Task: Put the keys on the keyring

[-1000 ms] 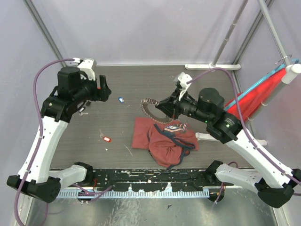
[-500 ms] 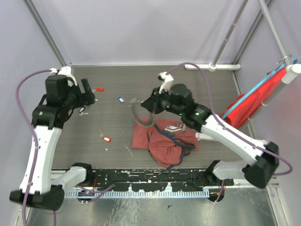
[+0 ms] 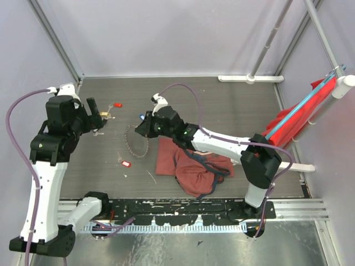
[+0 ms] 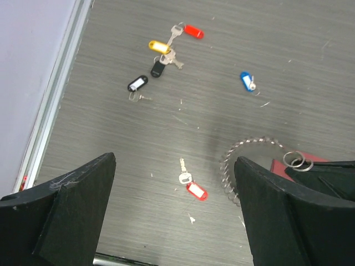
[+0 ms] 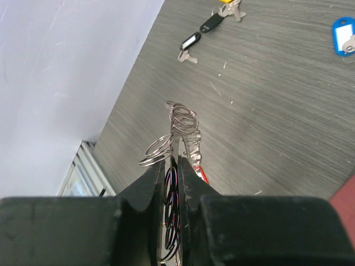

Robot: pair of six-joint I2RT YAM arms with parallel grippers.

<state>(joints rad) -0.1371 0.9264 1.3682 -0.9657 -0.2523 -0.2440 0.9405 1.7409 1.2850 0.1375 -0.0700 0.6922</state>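
Observation:
My right gripper [image 3: 141, 129] is shut on the keyring [image 3: 135, 142], a spiky grey wire ring that hangs left of the dark-red bag. In the right wrist view the ring [image 5: 182, 130] stands edge-on between my closed jaws [image 5: 172, 163]. Loose keys lie on the dark table: a red one [image 4: 193, 31], a yellow one [image 4: 158, 45], two black ones [image 4: 158, 68], a blue one [image 4: 246, 81] and a second red one [image 4: 196, 190]. My left gripper [image 4: 175, 221] is open and empty above the table's left side, with the keyring [image 4: 239, 160] to its right.
A dark-red cloth bag [image 3: 191, 163] lies at the table's middle, under the right arm. A red cloth [image 3: 299, 119] hangs at the far right. The left wall's base rail [image 4: 52, 111] runs close to the black keys. A black rail [image 3: 177, 209] lines the near edge.
My right arm has swung left, carrying the keyring from beside the bag's top edge to its left. My left arm has drawn back to the left, uncovering the keys.

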